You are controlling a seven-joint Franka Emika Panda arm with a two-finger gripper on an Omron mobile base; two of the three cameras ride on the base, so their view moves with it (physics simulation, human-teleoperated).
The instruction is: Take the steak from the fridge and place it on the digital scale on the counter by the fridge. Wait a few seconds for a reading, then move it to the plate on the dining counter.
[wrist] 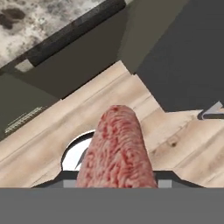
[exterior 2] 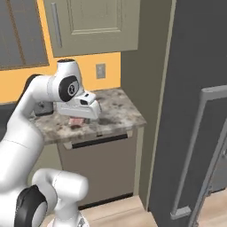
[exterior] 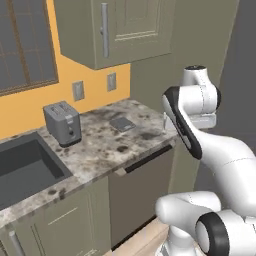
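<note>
My gripper (exterior 2: 80,118) is shut on the steak (wrist: 116,151), a reddish-pink slab that sticks out from between the fingers. The steak (exterior 2: 78,121) hangs under the hand, over the floor just past the front edge of the counter (exterior 2: 116,106). The digital scale (exterior: 122,124), a thin grey square, lies bare on the counter (exterior: 100,145) left of the arm. The fridge (exterior 2: 199,88) stands to the right with its dark door shut. The plate and the dining counter are out of view.
A silver toaster (exterior: 62,122) stands at the back of the counter beside a dark sink (exterior: 25,167). Wall cabinets (exterior: 115,30) hang above. A long grey fridge handle (exterior 2: 193,155) juts out at the right. Wooden floor (wrist: 57,127) lies below the hand.
</note>
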